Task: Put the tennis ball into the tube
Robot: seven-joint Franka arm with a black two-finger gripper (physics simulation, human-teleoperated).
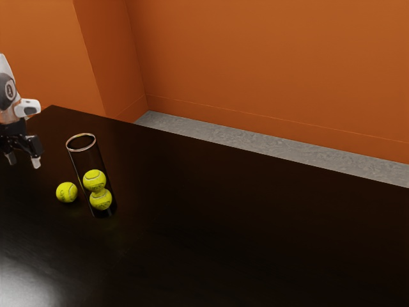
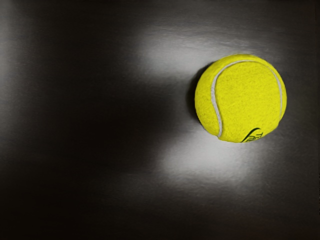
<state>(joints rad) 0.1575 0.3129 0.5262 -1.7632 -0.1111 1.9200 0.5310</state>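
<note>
My gripper (image 1: pixel 23 164) hangs above the table at the exterior view's left edge, fingers apart, with nothing between them. A loose yellow tennis ball (image 1: pixel 66 192) lies on the table, lower than the gripper and a little toward the exterior view's right. Beside it a clear tube (image 1: pixel 82 153) with a pale rim stands upright, open at the top. Two tennis balls are stacked inside it, an upper ball (image 1: pixel 94 180) and a lower ball (image 1: pixel 101 199). In the wrist view a single tennis ball (image 2: pixel 241 98) rests on the dark surface, apart from the hand.
The glossy black table (image 1: pixel 255 224) stretches toward the exterior view's right. Its far edge runs along a grey floor strip (image 1: pixel 211 135), with orange walls (image 1: pixel 268 64) behind. Bright reflections lie on the tabletop around the ball in the wrist view.
</note>
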